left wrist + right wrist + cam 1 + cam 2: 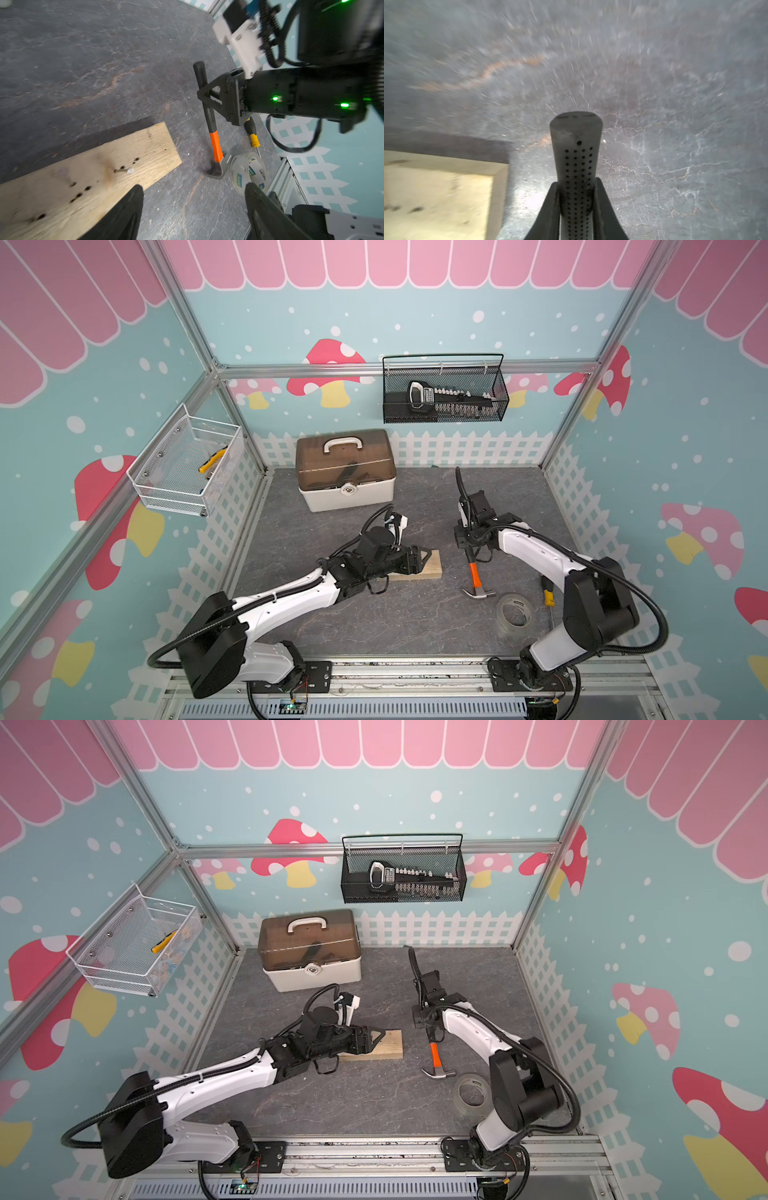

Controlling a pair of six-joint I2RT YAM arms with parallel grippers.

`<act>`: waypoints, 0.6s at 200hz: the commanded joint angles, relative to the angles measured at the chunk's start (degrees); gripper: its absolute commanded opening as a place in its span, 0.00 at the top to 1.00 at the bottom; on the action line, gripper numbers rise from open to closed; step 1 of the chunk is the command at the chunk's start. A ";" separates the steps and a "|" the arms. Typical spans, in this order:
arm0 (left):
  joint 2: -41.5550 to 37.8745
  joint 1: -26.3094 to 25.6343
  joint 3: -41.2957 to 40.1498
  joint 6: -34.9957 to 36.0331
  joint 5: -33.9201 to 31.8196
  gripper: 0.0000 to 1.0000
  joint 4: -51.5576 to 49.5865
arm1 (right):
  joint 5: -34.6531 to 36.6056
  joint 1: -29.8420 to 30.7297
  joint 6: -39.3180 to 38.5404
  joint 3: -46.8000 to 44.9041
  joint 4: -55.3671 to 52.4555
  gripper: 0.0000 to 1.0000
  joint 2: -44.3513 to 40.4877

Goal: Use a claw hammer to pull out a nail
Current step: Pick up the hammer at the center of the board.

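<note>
As far as the right wrist view shows, the right claw (pixel 577 187) is clamped on the black, dotted shaft of the claw hammer (pixel 576 158). Its fingers (pixel 551 207) press on both sides of the shaft, and the butt end sticks out past them.

From the left wrist view I see that the grip is on the upper part of the shaft, above the orange section. The steel head is down at the grey worktop (pixel 332 614), but I cannot tell if it rests there or is a little lifted. Just beside the head lies a clear roll of tape (pixel 247 172), and near it a screwdriver (pixel 254 140) with a yellow and black handle.

The left claw (pixel 193 187) has its fingers wide apart and holds nothing. In both top views it is over one end of a wooden board (pixel 432 568) that lies flat on the worktop, well apart from the hammer. It does not touch the wood. The board has several dark holes, and a nail (pixel 126 171) sticks up out of it, with the round head at the top.

Further back on the worktop stands a white toolbox (pixel 347 489) with a brown lid, closed.
</note>
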 commanded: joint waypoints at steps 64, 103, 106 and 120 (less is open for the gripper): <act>27.20 -6.30 13.62 2.72 1.96 0.28 21.29 | -5.58 -1.64 1.98 -8.46 7.57 1.00 -10.75; 35.49 -7.30 17.63 1.73 3.30 0.36 29.92 | -9.83 -4.24 4.32 -9.60 6.99 1.00 -12.77; 36.10 -7.27 18.04 1.49 3.35 0.36 30.21 | -10.28 -4.40 4.33 -9.66 7.04 1.00 -12.97; 38.56 -7.25 20.22 0.68 4.09 0.37 30.29 | -11.61 -4.78 4.72 -10.04 7.03 1.00 -13.88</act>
